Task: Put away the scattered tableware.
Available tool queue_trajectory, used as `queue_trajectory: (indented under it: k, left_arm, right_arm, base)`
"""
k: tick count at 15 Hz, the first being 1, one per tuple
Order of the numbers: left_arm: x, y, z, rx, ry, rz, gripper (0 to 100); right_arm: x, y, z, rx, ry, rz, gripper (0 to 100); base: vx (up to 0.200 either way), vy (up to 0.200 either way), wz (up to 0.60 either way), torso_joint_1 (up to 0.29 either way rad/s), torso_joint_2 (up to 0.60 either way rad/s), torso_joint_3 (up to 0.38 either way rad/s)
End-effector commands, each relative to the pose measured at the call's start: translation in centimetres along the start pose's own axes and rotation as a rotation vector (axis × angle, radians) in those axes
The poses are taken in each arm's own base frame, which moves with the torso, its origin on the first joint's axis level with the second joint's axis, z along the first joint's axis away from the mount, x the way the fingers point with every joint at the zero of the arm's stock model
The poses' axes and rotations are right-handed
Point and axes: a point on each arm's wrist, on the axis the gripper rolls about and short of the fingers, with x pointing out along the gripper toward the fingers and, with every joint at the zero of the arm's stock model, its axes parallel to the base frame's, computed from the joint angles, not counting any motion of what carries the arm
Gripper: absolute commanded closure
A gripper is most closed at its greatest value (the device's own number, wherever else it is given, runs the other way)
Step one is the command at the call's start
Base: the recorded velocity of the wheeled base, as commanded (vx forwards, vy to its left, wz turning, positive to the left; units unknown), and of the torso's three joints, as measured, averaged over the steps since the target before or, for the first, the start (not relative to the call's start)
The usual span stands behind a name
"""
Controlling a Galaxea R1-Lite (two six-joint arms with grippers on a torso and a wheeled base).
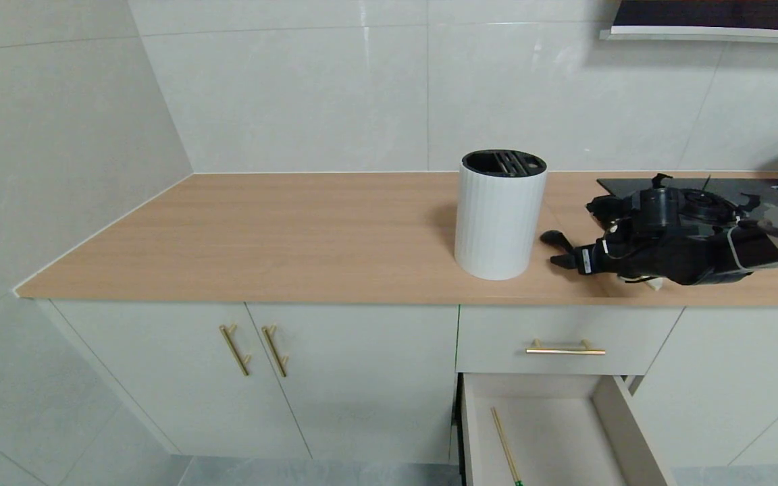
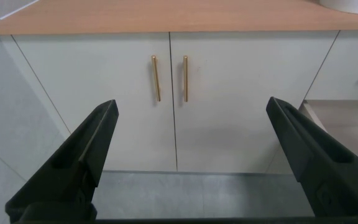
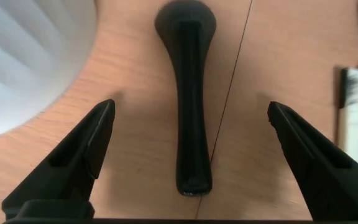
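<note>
Black utensil (image 3: 185, 37) laid on the table (image 1: 294, 236) — just beside the white holder (image 1: 500, 216).
The right hand (image 3: 190, 118) is held spread astride it, not touching; the left hand (image 2: 191, 106) — spread too — is faced at cabinet doors (image 2: 104, 68).

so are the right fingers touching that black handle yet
Apart. The right wrist view shows bare counter between the black handle and both open fingers.

Bright, even light; faint glare streaks the wall tiles (image 1: 362, 27) at upper centre, and the white holder (image 1: 500, 216) throws a soft shadow leftward on the counter (image 1: 294, 236).
</note>
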Motion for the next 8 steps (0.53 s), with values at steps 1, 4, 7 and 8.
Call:
queue_trajectory:
  k: [1, 4, 7, 8]
  left_arm:
    - [0.00, 0.00, -0.01, 0.000, 0.000, 0.000, 0]
    - [0.00, 0.00, -0.01, 0.000, 0.000, 0.000, 0]
    - [0.00, 0.00, -0.01, 0.000, 0.000, 0.000, 0]
    - [0.00, 0.00, -0.01, 0.000, 0.000, 0.000, 0]
  right_arm:
    - [0.49, 0.01, -0.46, 0.001, 0.011, 0.002, 0]
    - [0.71, 0.05, -0.47, 0.003, 0.009, 0.004, 0]
    - [0.98, 0.03, -0.64, 0.004, 0.012, 0.002, 100]
    - [1.03, 0.03, -0.70, 0.004, 0.014, 0.003, 100]
  base:
    - [0.000, 0.000, 0.00, 0.000, 0.00, 0.000]
    - [0.000, 0.000, 0.00, 0.000, 0.00, 0.000]
    - [0.000, 0.000, 0.00, 0.000, 0.00, 0.000]
    - [0.000, 0.000, 0.00, 0.000, 0.00, 0.000]
